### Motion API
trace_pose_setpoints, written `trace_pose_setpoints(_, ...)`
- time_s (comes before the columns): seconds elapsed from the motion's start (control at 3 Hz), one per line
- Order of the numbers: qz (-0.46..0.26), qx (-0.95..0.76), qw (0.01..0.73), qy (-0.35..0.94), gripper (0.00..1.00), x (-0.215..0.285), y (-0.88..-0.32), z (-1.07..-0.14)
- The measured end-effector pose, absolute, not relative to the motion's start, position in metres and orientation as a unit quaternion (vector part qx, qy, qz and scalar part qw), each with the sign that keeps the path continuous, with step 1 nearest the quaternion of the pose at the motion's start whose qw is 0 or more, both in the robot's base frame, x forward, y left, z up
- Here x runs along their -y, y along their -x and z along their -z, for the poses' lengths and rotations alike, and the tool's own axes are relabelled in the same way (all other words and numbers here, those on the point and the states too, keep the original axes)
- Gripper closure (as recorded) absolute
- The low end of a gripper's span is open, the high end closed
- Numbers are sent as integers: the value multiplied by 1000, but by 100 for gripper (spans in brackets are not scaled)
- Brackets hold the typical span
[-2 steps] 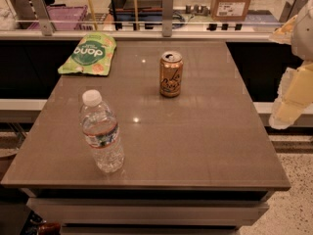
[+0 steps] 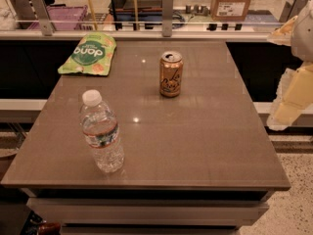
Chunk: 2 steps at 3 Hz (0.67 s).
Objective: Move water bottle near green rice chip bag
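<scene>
- Claw (image 2: 292, 98): beside the table's (image 2: 205, 136) right edge; fully open.
- Water bottle (image 2: 101, 133): upright, well apart from claw, across the table; green rice chip bag (image 2: 88, 54) farther back.
- Judged light, thin-walled, slippery; grip mid-body at the label.

water bottle (image 2: 101, 133) clear plastic | table (image 2: 210, 136) glossy | gripper (image 2: 292, 98) matt plastic, right edge

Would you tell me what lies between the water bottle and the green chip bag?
Only bare tabletop, in the camera view, between bottle and bag. The end effector hangs beyond its right edge.
</scene>
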<state>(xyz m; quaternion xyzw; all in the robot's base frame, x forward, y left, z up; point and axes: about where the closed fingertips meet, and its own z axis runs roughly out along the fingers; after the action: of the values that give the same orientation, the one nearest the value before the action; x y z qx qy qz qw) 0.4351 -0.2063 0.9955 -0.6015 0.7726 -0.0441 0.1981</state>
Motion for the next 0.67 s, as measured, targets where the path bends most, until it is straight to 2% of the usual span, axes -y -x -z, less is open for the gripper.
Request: trace_pose_setpoints(0.67, -41, -753, 274, 597, 0, 174, -416, -994)
